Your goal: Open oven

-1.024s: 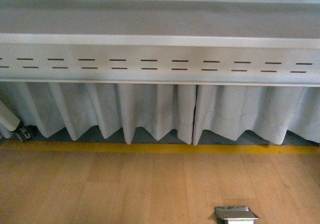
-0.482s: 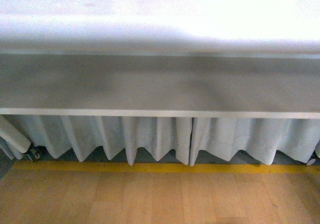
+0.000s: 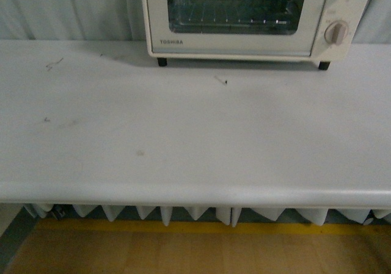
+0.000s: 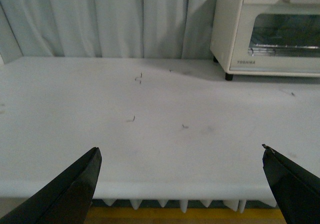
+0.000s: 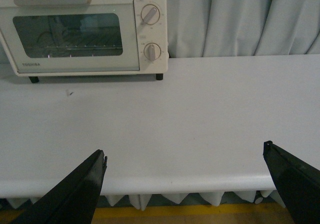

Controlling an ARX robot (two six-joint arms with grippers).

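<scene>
Left hand and right hand, each spread wide and empty, hover at the counter's near edge, well apart from the shut oven at its far edge, where a hasty tug on the bar handle could drag the light box forward.

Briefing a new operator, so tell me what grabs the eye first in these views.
The cream oven stands at the back of the white table, right of centre, its door shut. The left claw and right claw hang wide open near the table's front edge.
</scene>
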